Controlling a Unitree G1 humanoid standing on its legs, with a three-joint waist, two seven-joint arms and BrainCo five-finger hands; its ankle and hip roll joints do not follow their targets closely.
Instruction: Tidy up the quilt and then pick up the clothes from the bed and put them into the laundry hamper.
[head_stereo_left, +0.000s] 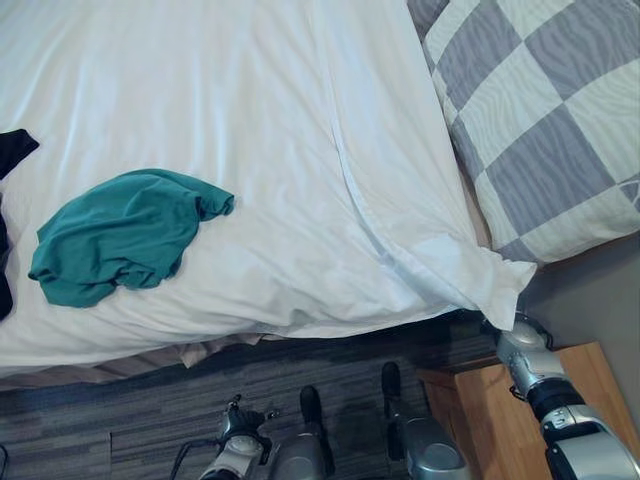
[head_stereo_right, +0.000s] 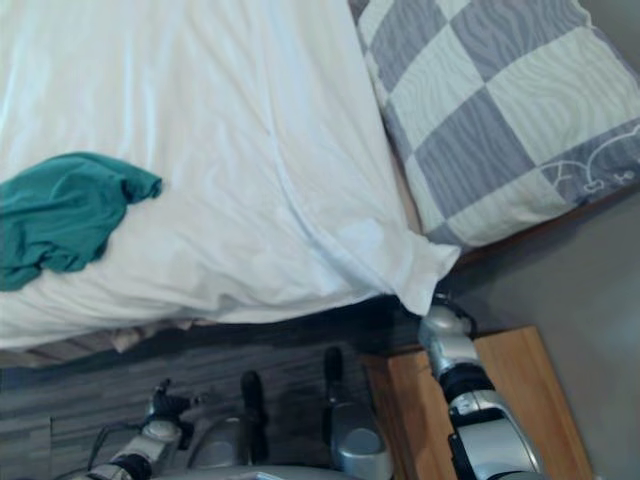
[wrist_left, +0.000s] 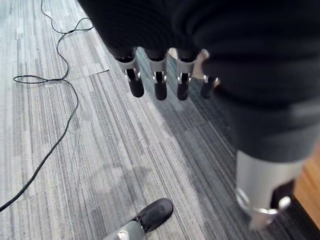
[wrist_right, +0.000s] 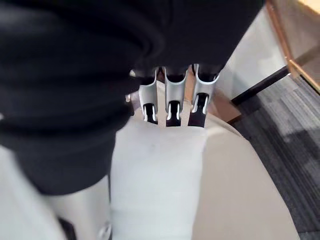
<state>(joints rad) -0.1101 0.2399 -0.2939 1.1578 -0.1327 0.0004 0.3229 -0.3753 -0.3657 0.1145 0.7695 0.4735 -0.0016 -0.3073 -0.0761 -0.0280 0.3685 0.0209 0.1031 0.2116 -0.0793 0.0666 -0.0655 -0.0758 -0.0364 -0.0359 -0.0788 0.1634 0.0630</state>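
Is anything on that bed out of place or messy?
Yes. A teal garment lies crumpled on the white quilt, with a dark garment at the view's left edge. The quilt's corner hangs off the bed beside the checked pillow, and the right hand reaches under it. The left hand hangs low over the floor.

The quilt is smooth white cloth with a faint woven stripe and a soft sheen, creased along one seam. The teal garment is thin matt knit cloth, crumpled into soft folds. The pillow is cloth in grey and pale checks with a wavy printed grain. The nightstand is light wood with a smooth matt finish. The floor is low, rough carpet in grey streaks. Each robot hand, left and right, has satin silver metal-looking fingers with dark matt tips under a dark ribbed cover.
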